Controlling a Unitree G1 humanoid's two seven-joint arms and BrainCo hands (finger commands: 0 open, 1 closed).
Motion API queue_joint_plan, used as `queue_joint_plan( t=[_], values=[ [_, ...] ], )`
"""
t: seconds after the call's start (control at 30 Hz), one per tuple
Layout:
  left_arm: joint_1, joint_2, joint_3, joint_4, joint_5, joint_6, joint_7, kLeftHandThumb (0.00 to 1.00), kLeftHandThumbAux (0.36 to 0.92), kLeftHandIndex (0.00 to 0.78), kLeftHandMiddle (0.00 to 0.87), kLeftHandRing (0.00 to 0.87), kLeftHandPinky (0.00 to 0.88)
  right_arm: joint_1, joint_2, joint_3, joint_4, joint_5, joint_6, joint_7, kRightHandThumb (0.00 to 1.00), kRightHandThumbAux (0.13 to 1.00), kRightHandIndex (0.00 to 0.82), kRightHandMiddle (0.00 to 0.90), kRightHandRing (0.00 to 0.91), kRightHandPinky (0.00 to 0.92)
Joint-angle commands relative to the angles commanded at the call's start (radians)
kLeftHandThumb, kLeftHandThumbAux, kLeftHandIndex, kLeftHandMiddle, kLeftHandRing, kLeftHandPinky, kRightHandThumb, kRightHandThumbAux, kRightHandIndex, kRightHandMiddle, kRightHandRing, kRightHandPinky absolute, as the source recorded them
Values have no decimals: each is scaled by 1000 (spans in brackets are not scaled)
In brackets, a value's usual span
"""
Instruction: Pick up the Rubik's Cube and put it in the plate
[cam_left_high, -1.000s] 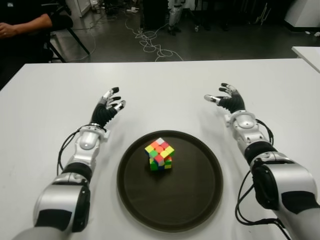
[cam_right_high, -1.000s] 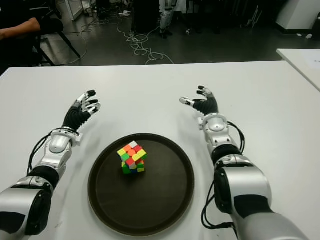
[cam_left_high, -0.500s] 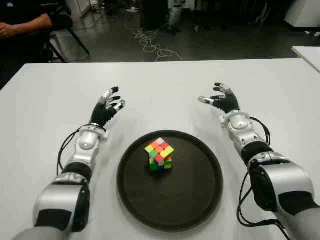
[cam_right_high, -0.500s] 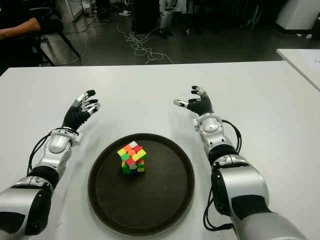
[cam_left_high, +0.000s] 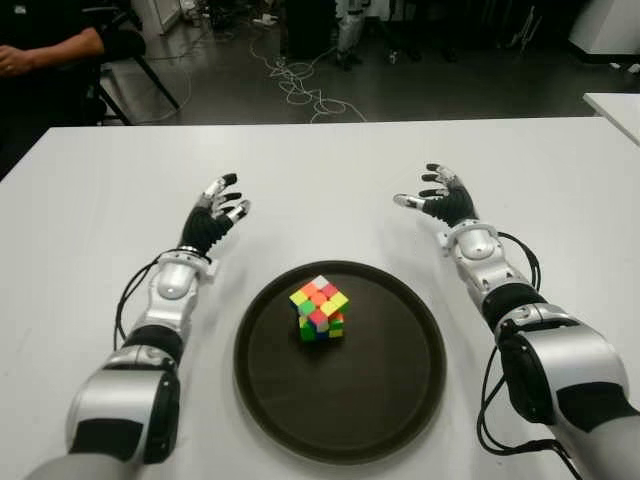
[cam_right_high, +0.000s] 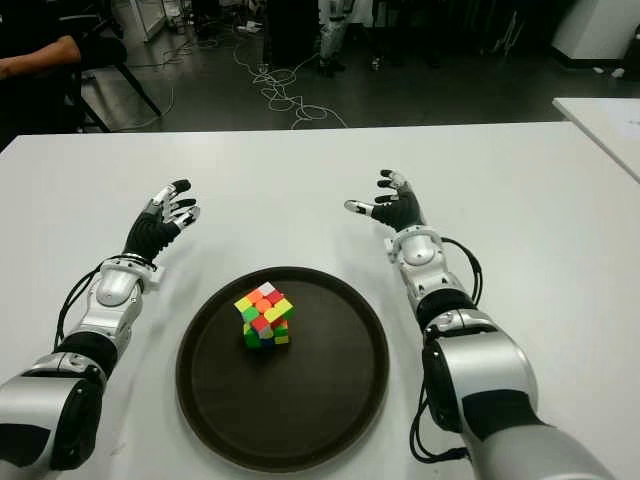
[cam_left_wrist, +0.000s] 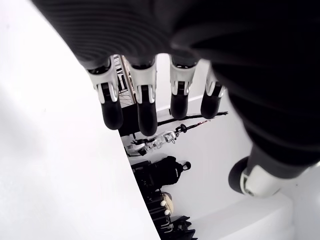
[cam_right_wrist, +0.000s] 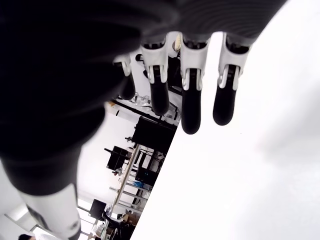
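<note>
The Rubik's Cube (cam_left_high: 319, 309) stands inside the round dark brown plate (cam_left_high: 390, 380), a little left of its middle, with no hand touching it. My left hand (cam_left_high: 217, 212) shows over the white table beyond the plate's left rim, fingers spread and holding nothing. Beyond the plate's right rim is my right hand (cam_left_high: 434, 195), palm turned inward, fingers relaxed and empty. In the left wrist view the fingers (cam_left_wrist: 145, 102) are stretched out over the table, and the right wrist view shows the same of that hand's fingers (cam_right_wrist: 192, 102).
The white table (cam_left_high: 90, 200) runs wide on both sides of the plate. A person's arm (cam_left_high: 55, 48) shows at the far left beyond the table, with cables (cam_left_high: 300, 85) on the floor behind. Another white table's corner (cam_left_high: 615, 105) sits at the far right.
My right hand has shifted left, toward the middle of the table and slightly farther away. The left hand, cube and plate have not moved.
</note>
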Motion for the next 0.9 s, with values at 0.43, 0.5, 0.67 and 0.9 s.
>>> queue_joint_plan(
  t=[0.43, 0.5, 0.67, 0.9],
  values=[
    [4, 5, 0, -3, -1, 1, -11, 165, 607, 82, 110, 130, 161, 4, 1, -5, 1, 7, -7, 7, 4, 760, 164, 235, 274, 318],
    [6, 4, 1, -3, -3, 0, -15, 167, 608, 82, 109, 132, 164, 6, 3, -6, 0, 7, -11, 5, 8, 761, 163, 235, 275, 318],
    [7, 5, 5, -5, -8, -2, -21, 172, 618, 82, 110, 133, 167, 7, 4, -6, -2, 7, -21, 0, 22, 758, 159, 235, 276, 321],
    [9, 5, 5, -8, -8, -4, -24, 169, 613, 85, 114, 142, 180, 11, 5, -4, -4, 5, -37, -10, 20, 747, 152, 236, 275, 312]
  ],
)
